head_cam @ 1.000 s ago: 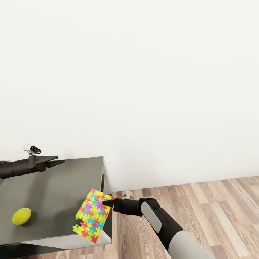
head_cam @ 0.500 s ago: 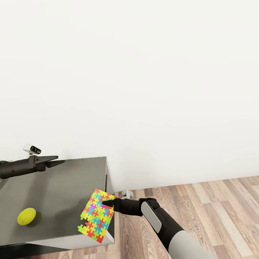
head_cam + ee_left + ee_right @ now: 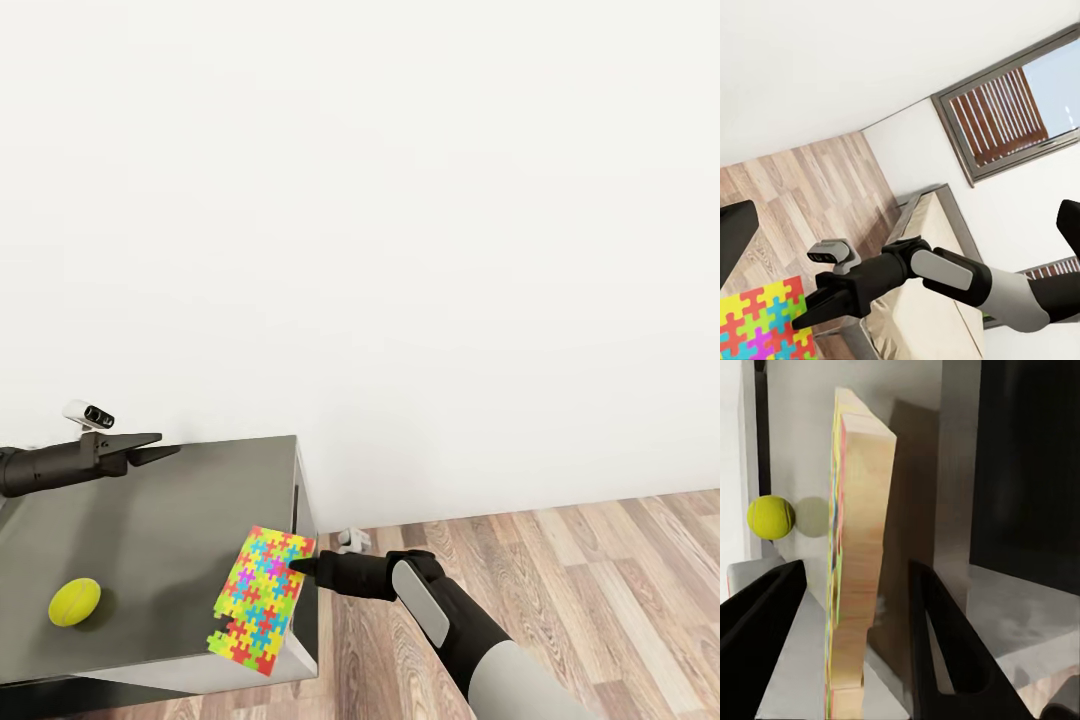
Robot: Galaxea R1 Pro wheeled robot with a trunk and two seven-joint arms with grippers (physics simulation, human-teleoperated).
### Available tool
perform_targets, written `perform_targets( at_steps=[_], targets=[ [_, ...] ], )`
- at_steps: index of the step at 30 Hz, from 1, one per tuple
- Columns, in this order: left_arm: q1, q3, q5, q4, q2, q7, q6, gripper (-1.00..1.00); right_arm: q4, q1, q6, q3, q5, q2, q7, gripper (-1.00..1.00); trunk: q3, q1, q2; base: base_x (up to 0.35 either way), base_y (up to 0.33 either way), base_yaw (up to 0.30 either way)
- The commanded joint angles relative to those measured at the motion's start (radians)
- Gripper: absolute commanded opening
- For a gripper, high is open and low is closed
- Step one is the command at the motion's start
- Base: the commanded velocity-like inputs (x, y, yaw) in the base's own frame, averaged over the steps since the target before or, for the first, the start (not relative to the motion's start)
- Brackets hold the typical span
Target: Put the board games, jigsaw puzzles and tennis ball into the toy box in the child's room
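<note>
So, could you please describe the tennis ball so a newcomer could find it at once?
Start at the dark grey table against the white wall. Near its front left lies the tennis ball, small, round and plain yellow-green, unlike the flat multicoloured jigsaw puzzle at the table's right edge.

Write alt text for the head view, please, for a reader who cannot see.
The right gripper touches a colourful jigsaw puzzle at the dark table's right edge. A tennis ball lies further left; the left gripper hovers above.
</note>
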Motion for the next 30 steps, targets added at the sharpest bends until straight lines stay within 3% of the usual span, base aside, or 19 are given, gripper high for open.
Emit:
perform_targets(
  at_steps=[1,13,30],
  targets=[
    [0.000,0.000,0.001,0.001,0.000,-0.004,0.011,1.00,0.000,-0.001,0.004,0.000,-0.001,0.000,0.000,-1.00,-0.001,0.000,-0.001,0.000,0.000,0.000],
    [0.000,0.000,0.003,0.006,0.001,-0.004,0.011,1.00,0.000,-0.001,0.005,0.000,-0.001,0.000,0.000,-1.00,-0.001,0.000,-0.001,0.000,0.000,0.000],
    [0.000,-0.002,-0.001,0.007,-0.001,-0.004,0.011,1.00,-0.001,-0.001,0.005,0.000,-0.001,0.000,-0.001,-1.00,0.052,-0.065,0.118,0.000,0.000,0.000]
  ],
)
